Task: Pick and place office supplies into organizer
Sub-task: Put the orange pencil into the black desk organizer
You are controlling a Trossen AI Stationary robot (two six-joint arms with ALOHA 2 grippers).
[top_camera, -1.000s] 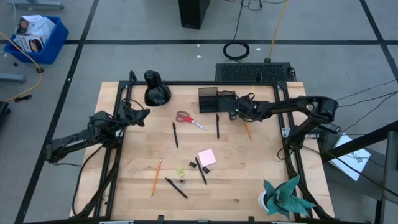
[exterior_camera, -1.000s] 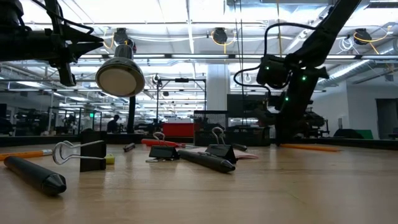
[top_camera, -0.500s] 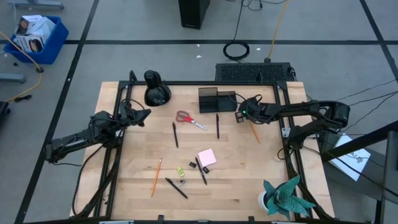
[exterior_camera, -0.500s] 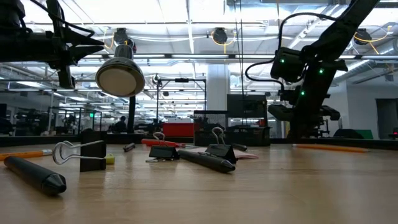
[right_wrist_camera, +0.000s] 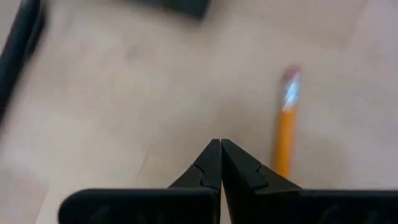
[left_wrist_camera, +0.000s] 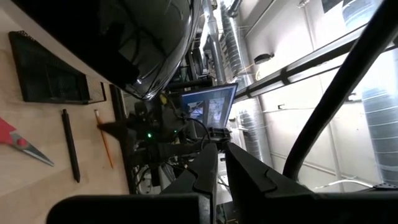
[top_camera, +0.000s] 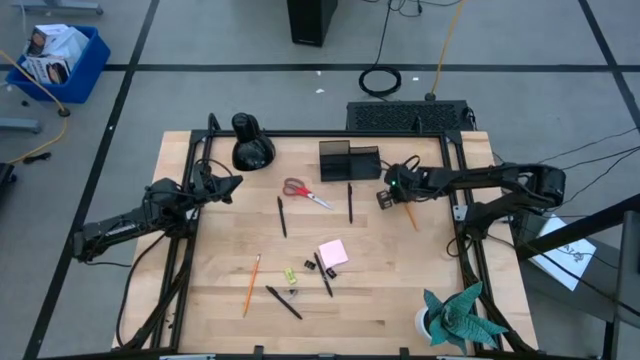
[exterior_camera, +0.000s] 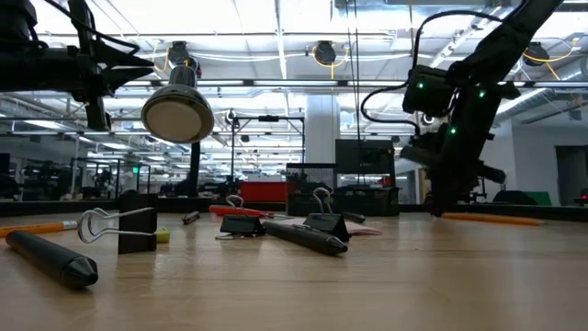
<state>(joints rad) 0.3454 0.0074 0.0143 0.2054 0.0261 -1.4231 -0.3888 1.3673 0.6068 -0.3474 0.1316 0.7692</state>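
On the wooden worktop (top_camera: 380, 270), the right end effector (right_wrist_camera: 221, 163), pressed together and empty, hovers beside an orange pencil (right_wrist_camera: 286, 134): light, stiff, thin; pinch it mid-shaft.

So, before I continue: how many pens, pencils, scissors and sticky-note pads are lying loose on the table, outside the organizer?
Black pens: 4
Orange pencils: 2
Red-handled scissors: 1
Pink sticky-note pad: 1
Total: 8
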